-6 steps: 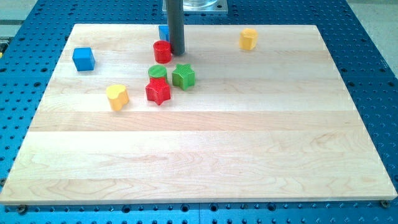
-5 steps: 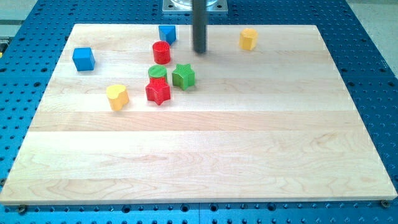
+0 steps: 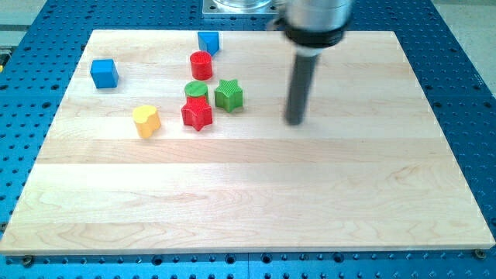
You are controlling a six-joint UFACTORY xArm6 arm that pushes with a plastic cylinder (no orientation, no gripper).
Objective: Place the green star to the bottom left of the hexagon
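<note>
Rod upright, my tip (image 3: 295, 122) well right of green star (image 3: 229, 94).

- A pale wooden board (image 3: 256, 201) is laid on a blue perforated table (image 3: 465, 93).
- Near the upper left, a blue cube (image 3: 104, 74) is seen; a blue block (image 3: 208, 42) is placed at the top edge.
- A red cylinder (image 3: 201, 65), green cylinder (image 3: 196, 91), green star (image 3: 229, 94), red star (image 3: 197, 114) and yellow heart (image 3: 146, 121) are clustered left of centre.
</note>
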